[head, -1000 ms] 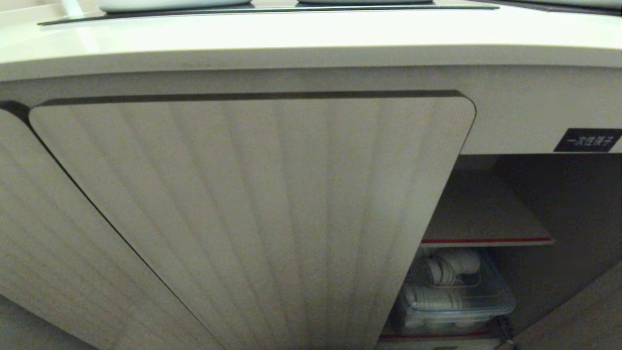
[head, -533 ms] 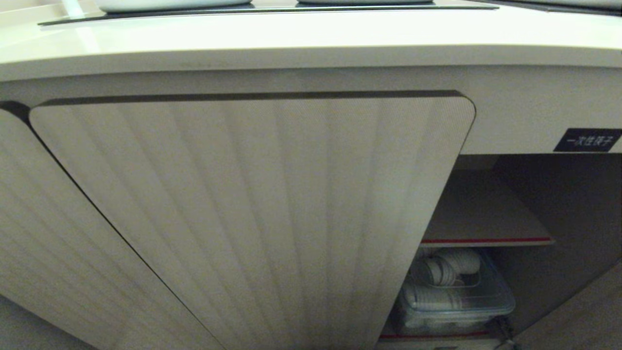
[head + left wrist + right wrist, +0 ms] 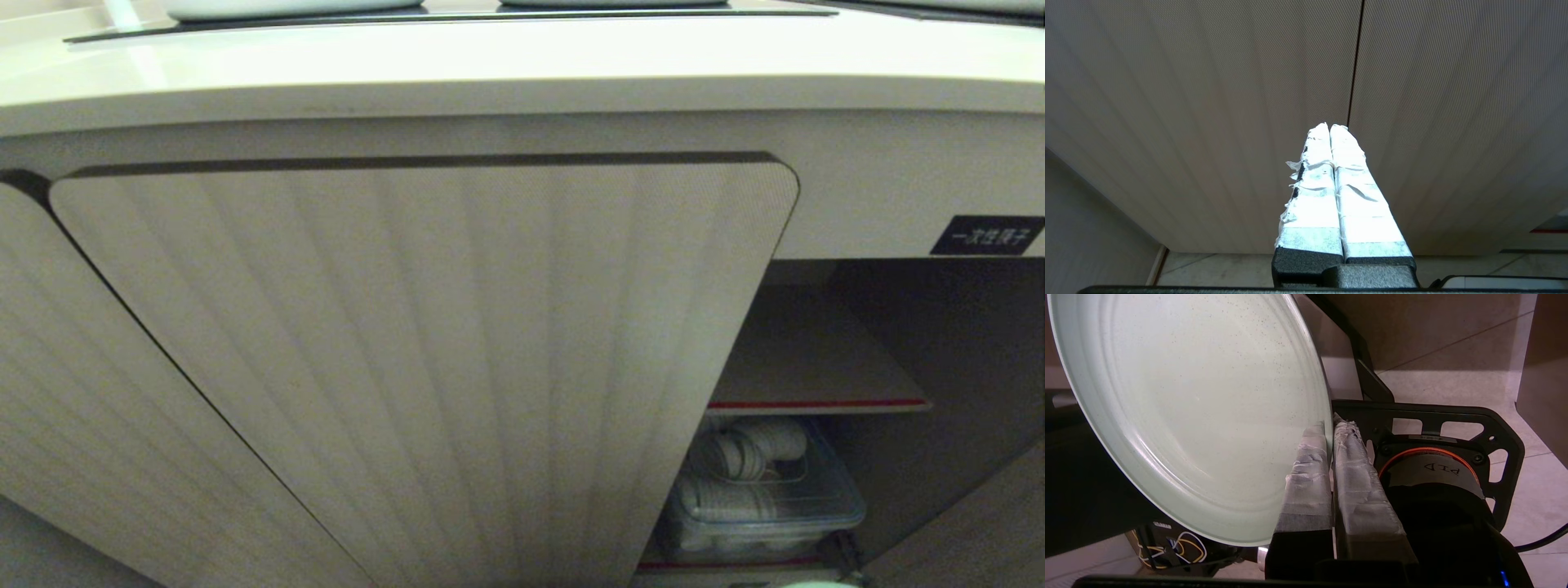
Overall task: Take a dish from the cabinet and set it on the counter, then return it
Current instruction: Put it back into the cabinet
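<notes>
**Plate held by its rim, low and clear of the cabinet**

The right pincer [image 3: 1329, 428] is clamped thin on the rim of the mint-green plate [image 3: 1196, 412], which is tilted steeply. An edge grip suits so shallow a dish. The cabinet [image 3: 816, 351] stands open beside a closed ribbed door [image 3: 424, 359], under the surface [image 3: 522, 57]. The left pincer [image 3: 1329, 128] is pressed closed on nothing, parked facing the doors.

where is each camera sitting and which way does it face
Head: faces the counter edge and ribbed cabinet door; neither arm shows.
Left wrist: behind the shut left gripper, facing ribbed doors.
Right wrist: behind the right gripper, pinching the dish rim.
Shared: head and left wrist both see ribbed doors.
</notes>
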You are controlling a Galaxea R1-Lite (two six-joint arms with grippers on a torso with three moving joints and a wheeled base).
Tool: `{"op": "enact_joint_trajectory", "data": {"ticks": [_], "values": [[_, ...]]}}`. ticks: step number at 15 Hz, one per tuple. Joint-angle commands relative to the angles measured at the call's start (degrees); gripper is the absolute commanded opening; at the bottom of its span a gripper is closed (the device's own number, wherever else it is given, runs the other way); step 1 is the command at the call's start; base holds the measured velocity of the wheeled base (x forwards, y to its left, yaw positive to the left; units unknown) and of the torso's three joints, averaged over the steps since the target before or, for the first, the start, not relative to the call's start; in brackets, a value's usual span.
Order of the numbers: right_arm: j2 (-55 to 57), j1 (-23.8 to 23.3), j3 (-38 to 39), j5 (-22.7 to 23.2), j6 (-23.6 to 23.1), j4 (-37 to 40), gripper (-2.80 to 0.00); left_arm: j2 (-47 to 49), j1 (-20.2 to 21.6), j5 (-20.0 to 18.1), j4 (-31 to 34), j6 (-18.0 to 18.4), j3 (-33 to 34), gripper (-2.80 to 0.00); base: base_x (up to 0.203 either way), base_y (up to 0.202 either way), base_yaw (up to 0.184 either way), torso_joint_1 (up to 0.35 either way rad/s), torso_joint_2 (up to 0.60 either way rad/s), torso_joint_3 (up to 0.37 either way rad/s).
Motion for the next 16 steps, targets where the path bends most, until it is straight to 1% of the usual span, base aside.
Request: {"op": "enact_joint_trajectory", "data": {"ticks": [1,5,11,15,16], "values": [[0.1,0.0,-0.1,-0.9,1.4,0.2,-2.8,0.0,0.0,0.0,0.0,0.0,0.0,-2.8,0.0,0.0,0.0,0.0,0.0,0.0],[0.3,-0.5,-0.1,-2.2,5.2,0.2,-2.8,0.0,0.0,0.0,0.0,0.0,0.0,-2.8,0.0,0.0,0.0,0.0,0.0,0.0],[0.3,-2.5,-0.1,-3.3,10.7,-0.5,-2.8,0.0,0.0,0.0,0.0,0.0,0.0,-2.8,0.0,0.0,0.0,0.0,0.0,0.0],[0.4,-4.7,-0.1,-4.0,12.1,-2.6,-2.8,0.0,0.0,0.0,0.0,0.0,0.0,-2.8,0.0,0.0,0.0,0.0,0.0,0.0],[0.5,-5.2,-0.2,-4.0,13.2,-3.3,-2.8,0.0,0.0,0.0,0.0,0.0,0.0,-2.8,0.0,0.0,0.0,0.0,0.0,0.0]]}}
